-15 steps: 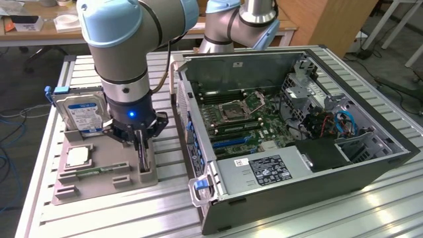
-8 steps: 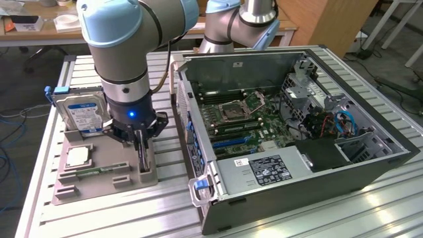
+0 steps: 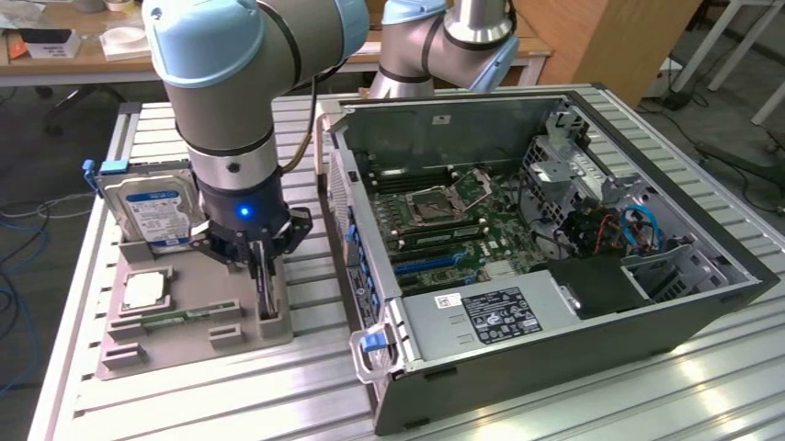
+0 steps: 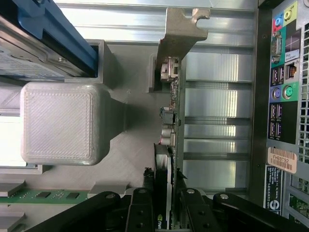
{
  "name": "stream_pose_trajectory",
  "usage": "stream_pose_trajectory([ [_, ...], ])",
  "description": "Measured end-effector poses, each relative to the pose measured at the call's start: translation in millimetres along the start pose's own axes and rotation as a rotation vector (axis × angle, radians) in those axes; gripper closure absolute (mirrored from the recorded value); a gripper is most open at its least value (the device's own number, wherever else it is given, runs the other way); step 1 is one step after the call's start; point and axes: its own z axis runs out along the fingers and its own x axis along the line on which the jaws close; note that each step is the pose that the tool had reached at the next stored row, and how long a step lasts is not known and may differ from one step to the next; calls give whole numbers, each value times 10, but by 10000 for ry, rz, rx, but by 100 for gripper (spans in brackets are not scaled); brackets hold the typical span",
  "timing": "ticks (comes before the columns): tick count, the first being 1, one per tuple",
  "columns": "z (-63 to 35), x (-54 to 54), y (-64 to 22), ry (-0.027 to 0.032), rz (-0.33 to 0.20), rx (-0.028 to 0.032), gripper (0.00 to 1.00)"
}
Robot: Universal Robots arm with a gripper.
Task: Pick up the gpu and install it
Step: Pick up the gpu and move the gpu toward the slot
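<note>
At the exterior view's left: gpu (image 4: 172, 121) on edge in holder (image 3: 184, 338)
Gripper (image 4: 166, 195): pinching gpu
Handling: probably light, stiff, fragile; grip board edge

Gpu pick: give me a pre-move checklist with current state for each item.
1. gripper straddles gpu edge: ok.
2. Grip, pads against both card faces: ok.
3. gpu upright in tray slot: ok.
4. hard drive apart from gripper: ok.
5. computer case open, motherboard exposed: ok.
6. Blue expansion slot unobstructed: ok.
</note>
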Motion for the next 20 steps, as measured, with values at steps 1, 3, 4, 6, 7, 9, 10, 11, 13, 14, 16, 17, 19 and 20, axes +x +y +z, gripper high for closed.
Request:
stream_pose_trajectory([
  [1,0,0,0,-1,0,-7,73],
  [3,0,0,0,-1,0,-12,73],
  [4,-2,0,0,-3,1,-14,73],
  [6,-16,0,1,-2,0,-13,73],
  [7,-29,0,1,0,0,-12,73],
  [9,-61,-1,3,1,0,-11,73],
  [10,-77,-1,3,0,0,-12,73],
  [11,-94,-1,4,0,0,-12,73],
  [13,-131,-2,6,0,0,-12,73],
  [14,-147,-2,7,0,0,-12,73],
  [16,-175,-2,8,1,0,-14,73],
  [17,-185,-2,9,0,1,-15,73],
  [19,-200,-2,9,0,0,-15,73],
  [20,-208,-2,10,0,0,-15,73],
])
